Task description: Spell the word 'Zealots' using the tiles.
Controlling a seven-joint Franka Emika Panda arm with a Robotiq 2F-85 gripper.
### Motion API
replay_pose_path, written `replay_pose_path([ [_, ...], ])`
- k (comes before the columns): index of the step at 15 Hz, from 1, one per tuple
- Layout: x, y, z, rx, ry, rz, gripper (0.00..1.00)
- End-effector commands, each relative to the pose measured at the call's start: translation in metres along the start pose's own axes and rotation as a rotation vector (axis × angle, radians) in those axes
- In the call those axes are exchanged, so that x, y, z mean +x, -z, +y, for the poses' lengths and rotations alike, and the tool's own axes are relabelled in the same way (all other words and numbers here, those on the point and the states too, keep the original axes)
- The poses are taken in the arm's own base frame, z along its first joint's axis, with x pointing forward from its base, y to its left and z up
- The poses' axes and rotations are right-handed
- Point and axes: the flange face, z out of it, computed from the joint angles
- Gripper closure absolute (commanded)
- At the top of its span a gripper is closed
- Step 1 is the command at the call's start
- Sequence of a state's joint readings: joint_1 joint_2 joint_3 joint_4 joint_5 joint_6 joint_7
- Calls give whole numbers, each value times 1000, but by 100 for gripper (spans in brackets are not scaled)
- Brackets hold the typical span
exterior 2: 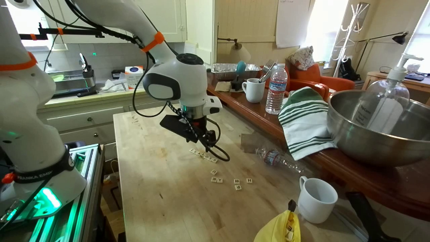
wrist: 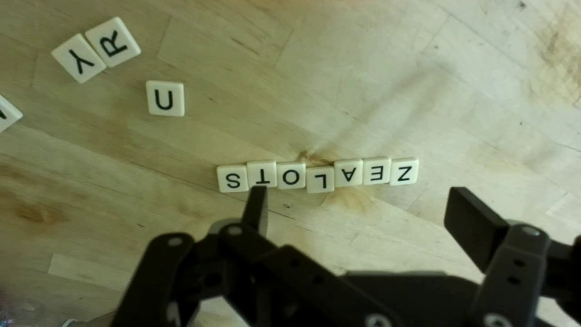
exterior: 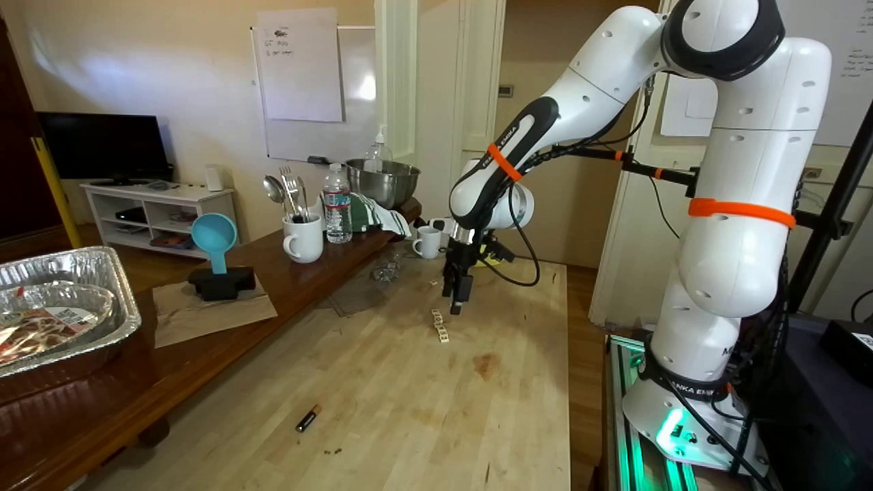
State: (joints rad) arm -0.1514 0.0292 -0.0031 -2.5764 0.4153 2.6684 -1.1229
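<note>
Pincer (wrist: pixel 358 200) of mine has its jaws wide apart and holds nothing. It hangs above the table (exterior: pixel 423 416), near the row of tiles (wrist: pixel 318 175), which reads ZEALOTS, upside down in the wrist view. So I judge the spelling step finished. Loose nearby lie the Y tile (wrist: pixel 79 58) and R tile (wrist: pixel 113 42), side by side, and the U tile (wrist: pixel 165 98), alone. Next I should lift away without brushing the row; the L tile (wrist: pixel 320 180), slightly out of line, may want a gentle push.
</note>
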Motion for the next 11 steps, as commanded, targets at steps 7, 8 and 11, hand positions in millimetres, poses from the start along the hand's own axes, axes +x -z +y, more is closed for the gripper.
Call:
replay_pose_path([
  [7, -4, 3, -8, -61, -17, 49, 0],
  [8, -4, 1, -9, -71, -22, 50, 0],
  [11, 0, 1, -3, -59, -12, 37, 0],
])
